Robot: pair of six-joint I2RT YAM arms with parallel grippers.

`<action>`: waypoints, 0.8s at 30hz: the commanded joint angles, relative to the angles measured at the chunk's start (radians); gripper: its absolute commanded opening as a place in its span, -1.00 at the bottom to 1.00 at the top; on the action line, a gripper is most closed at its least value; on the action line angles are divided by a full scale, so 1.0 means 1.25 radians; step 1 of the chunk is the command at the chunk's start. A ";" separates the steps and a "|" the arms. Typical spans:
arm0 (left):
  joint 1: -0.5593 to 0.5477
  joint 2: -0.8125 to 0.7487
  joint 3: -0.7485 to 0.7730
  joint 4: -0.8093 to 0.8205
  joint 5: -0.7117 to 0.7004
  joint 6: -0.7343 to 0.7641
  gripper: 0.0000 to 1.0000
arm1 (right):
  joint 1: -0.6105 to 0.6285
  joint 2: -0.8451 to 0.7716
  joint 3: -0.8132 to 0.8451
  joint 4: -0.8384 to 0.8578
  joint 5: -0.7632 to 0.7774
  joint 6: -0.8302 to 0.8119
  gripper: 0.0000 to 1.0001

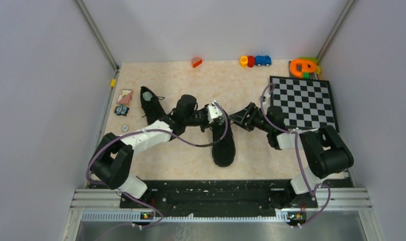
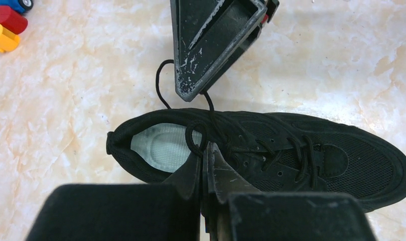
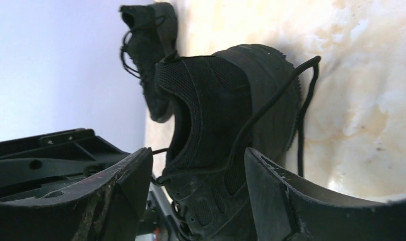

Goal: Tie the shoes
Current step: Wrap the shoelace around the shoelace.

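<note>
Pinching a small lace loop [image 2: 190,136] at the collar, the left gripper [image 2: 205,149] is closed tight over the near sneaker [image 1: 224,145]. That sneaker lies mid-table between the arms, toe toward their bases. Just beside its heel, the right gripper [image 3: 198,153] has its jaws spread wide and grips nothing. A loose lace end [image 3: 303,100] trails on the tabletop [image 1: 165,160]. A first knot shows at the tongue, so this shoe seems well under way. Farther back, near the left wall, the second sneaker [image 1: 150,106] lies apart, its laces apparently already tied in a bow.
</note>
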 commanded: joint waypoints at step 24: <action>0.008 -0.045 0.006 0.004 0.004 0.012 -1.00 | -0.001 0.201 0.025 0.430 -0.130 0.116 -0.13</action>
